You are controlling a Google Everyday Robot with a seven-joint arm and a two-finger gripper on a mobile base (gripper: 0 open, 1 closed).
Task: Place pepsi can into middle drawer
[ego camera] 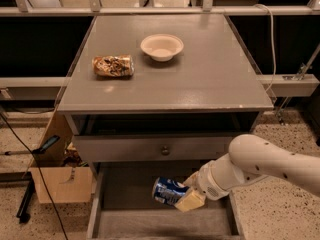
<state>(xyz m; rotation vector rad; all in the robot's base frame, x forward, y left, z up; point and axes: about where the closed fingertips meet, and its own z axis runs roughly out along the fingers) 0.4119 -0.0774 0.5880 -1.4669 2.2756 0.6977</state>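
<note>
The gripper (187,192) sits low in the scene, right of centre, over the pulled-out drawer (125,190). It is clenched on the pepsi can (168,191), with one tan finger (190,201) under the can's near right side and the other against its far side. The can lies on its side, pointing leftward from the gripper, its silver end facing left and slightly toward the far edge. It is inside the outline of the open drawer, around the middle of the grey floor; whether it touches that floor or hangs just above it cannot be told. The white arm (270,163) reaches in from the right edge, thick and rounded, and covers the drawer's right wall.

Just above the open drawer is a closed grey drawer front (130,148) with a small round knob (164,149). Over that lies the grey tabletop (210,79). On it, toward the far side, stands a pale bowl (161,46), and to its left, close to it, a tan-and-brown patterned can (113,65) lies on its side. On the floor to the left of the cabinet is a cardboard box (60,186), with a dark cable (30,156) running past it.
</note>
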